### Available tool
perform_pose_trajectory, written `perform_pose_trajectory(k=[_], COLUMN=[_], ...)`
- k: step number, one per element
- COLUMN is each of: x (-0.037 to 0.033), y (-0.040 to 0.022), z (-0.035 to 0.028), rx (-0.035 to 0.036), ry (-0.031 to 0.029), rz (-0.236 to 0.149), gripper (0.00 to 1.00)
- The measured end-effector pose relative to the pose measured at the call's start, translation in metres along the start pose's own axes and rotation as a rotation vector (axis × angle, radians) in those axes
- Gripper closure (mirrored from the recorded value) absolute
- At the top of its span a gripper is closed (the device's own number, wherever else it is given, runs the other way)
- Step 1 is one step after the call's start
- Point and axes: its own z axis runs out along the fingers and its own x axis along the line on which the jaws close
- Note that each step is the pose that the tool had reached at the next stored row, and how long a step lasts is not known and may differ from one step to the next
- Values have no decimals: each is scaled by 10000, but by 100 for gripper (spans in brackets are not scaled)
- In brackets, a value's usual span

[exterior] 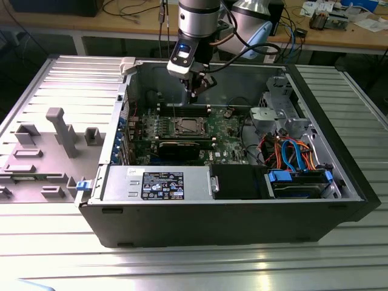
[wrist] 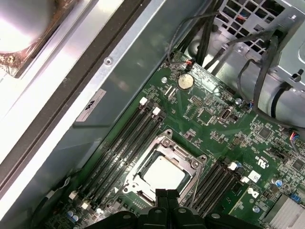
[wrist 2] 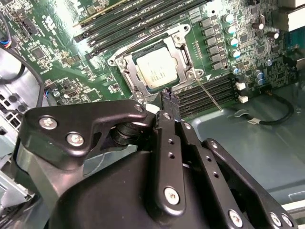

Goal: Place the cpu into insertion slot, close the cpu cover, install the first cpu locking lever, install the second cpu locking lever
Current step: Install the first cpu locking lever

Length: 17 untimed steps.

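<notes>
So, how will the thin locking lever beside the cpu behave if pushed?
The locking lever is a thin metal rod, so probably springy, flexing before it moves. Its smooth surface may let the gripper slide off. One end meets the cpu cover, so it likely pivots there.

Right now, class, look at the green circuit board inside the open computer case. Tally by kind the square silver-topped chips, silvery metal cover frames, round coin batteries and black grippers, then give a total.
Square silver-topped cpu: 1
Thin silvery metal cpu cover frame: 1
Round silver coin battery: 1
Black gripper: 1
Total: 4
</notes>
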Motion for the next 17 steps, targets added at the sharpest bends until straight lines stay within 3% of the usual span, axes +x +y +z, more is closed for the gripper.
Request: perform_pose_trajectory(k=[3,10,17], x=[0,0,0], y=[0,0,0], z=[0,0,0], rx=[6,28,42], ry=[4,23,33], rz=[-313,-1706,-2520], gripper=[89,89,89])
